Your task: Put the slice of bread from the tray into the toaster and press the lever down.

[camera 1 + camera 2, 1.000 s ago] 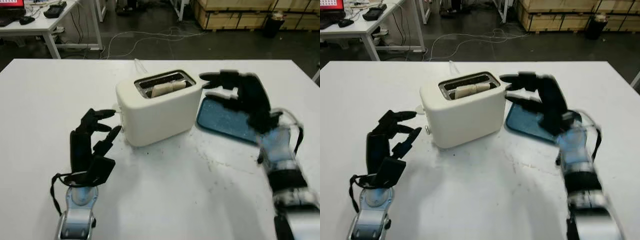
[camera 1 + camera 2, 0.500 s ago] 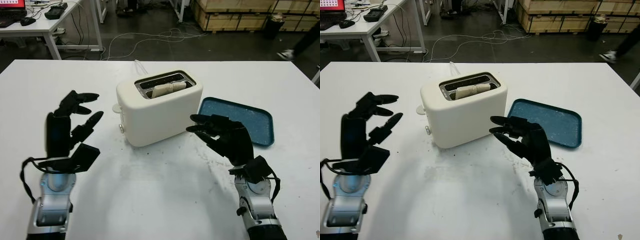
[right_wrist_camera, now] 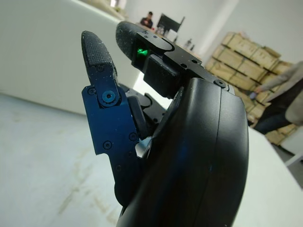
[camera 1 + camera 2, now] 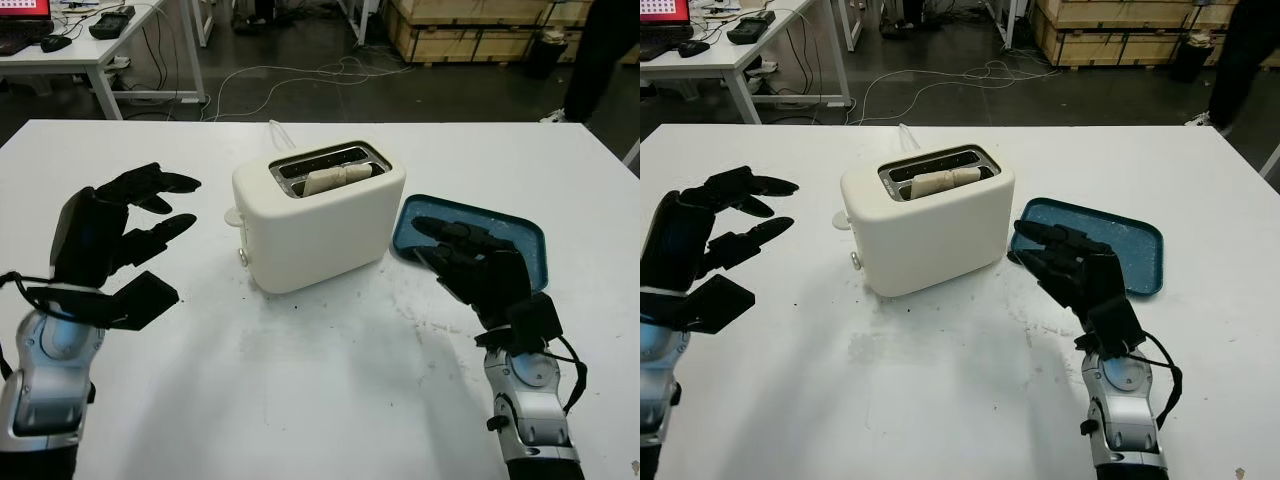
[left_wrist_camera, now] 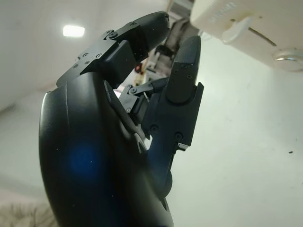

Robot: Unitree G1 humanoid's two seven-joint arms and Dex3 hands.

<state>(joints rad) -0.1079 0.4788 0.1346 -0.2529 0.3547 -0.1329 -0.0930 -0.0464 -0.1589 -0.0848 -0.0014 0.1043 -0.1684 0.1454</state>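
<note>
The cream toaster (image 4: 318,215) stands mid-table with the slice of bread (image 4: 338,177) sticking up in its slot. Its lever (image 4: 233,214) juts from the left end, high up, with a small knob (image 4: 243,257) below; the left wrist view has the lever (image 5: 239,28) close by. The blue tray (image 4: 515,240) lies bare to the toaster's right. My left hand (image 4: 165,205) hangs open left of the toaster, a hand's width from the lever. My right hand (image 4: 440,248) is open over the tray's near left corner, holding nothing.
The white table (image 4: 330,390) has bare surface in front of the toaster between my arms. A thin cable (image 4: 278,130) runs off behind the toaster. A person (image 4: 603,50) stands beyond the far right corner, near stacked wooden crates (image 4: 470,30).
My right hand came away from the toaster top, dropped toward me, and now sits by the tray. My left hand drew back leftward from the lever end and rose. The bread stayed put.
</note>
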